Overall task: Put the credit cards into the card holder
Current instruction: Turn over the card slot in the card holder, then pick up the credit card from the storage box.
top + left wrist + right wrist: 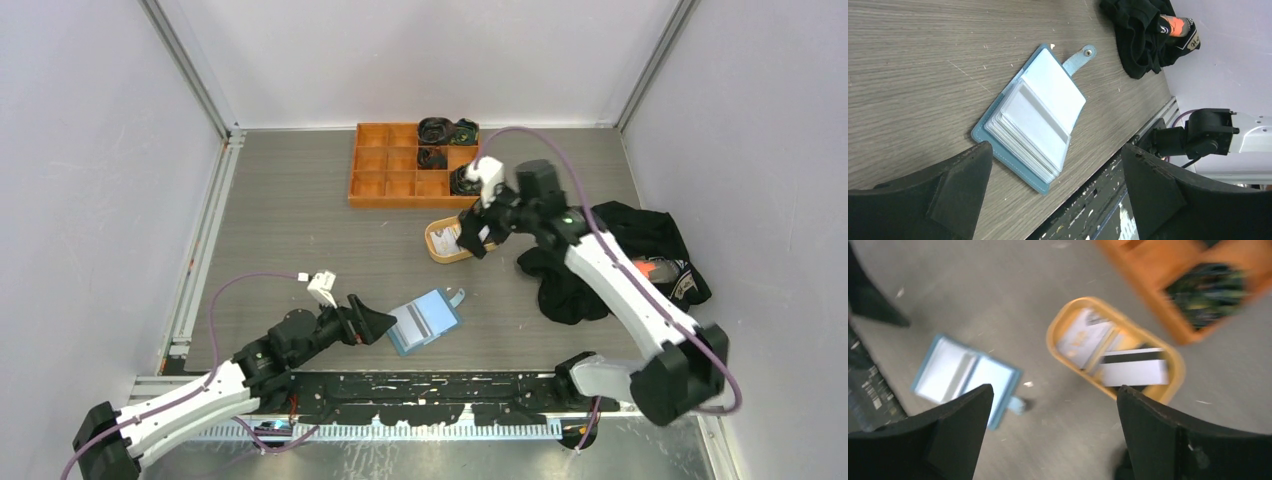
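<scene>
Your left jaws sit low over the near part of the bench (300, 230), spread wide and holding nothing; in the left wrist view the two dark fingers (960, 187) frame the card holder (1033, 120) without touching it. The card holder (424, 321) lies open and flat just ahead of those jaws, blue cover down, its clear inner sleeves fanned upward and its snap tab (1079, 58) sticking out on the far side. Your right jaws are also wide apart and empty, hanging above the oval tan dish (437, 252), which stands well apart from the card holder, further back and to the right. The credit cards (448, 236) lie inside that dish. The right wrist view is blurred, but you can make out a pale card with a dark stripe (1134, 367) lying across the dish (1055, 332) and a white printed one (1079, 337) beside it; how many there are in all you cannot tell. The card holder (965, 376) shows at the left of that same view. Behind the dish stands the orange compartment tray (385, 165) with dark coiled bundles (437, 130) in its right-hand compartments, and a crumpled black garment (620, 245) lies on the bench under the right arm.
</scene>
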Robot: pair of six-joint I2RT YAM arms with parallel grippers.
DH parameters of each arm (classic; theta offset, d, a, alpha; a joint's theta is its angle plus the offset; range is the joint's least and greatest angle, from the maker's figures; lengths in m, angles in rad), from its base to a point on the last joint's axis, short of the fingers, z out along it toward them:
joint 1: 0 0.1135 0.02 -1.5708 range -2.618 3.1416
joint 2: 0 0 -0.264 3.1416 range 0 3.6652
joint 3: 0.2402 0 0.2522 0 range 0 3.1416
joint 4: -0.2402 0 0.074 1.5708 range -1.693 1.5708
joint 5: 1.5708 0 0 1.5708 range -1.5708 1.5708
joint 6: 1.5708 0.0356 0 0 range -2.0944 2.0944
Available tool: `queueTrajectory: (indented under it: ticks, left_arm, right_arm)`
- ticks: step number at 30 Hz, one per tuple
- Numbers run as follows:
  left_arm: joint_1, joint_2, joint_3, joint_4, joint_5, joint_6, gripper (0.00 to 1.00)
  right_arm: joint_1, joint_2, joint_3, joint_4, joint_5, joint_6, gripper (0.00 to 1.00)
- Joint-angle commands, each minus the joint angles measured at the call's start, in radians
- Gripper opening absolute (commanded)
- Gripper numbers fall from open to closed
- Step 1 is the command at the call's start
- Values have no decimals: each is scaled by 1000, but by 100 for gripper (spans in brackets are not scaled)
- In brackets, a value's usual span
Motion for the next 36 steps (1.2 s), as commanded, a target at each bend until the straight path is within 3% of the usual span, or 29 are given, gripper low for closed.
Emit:
queueTrajectory:
  ticks: [1, 5, 8, 14, 18, 36]
  left_arm:
    - [-2, 47, 27, 155, -44, 81, 100]
    - [-2, 66, 29, 167, -79, 111, 100]
    - [-2, 66, 15, 165, -87, 103, 99]
    - [-2, 35, -25, 164, -107, 73, 98]
    - [-2, 37, -25, 166, -92, 55, 97]
    - [-2, 79, -31, 200, -70, -1, 95]
  right_arm:
    - [-116, -86, -55, 177, 46, 86, 99]
    - [-203, 105, 114, 78, -110, 236, 98]
    - [-244, 259, 215, 39, -123, 382, 80]
    - [-275, 314, 86, 150, 0, 567, 58]
    - [-279, 327, 70, 204, 126, 648, 57]
    - [-279, 438, 75, 221, 322, 801, 55]
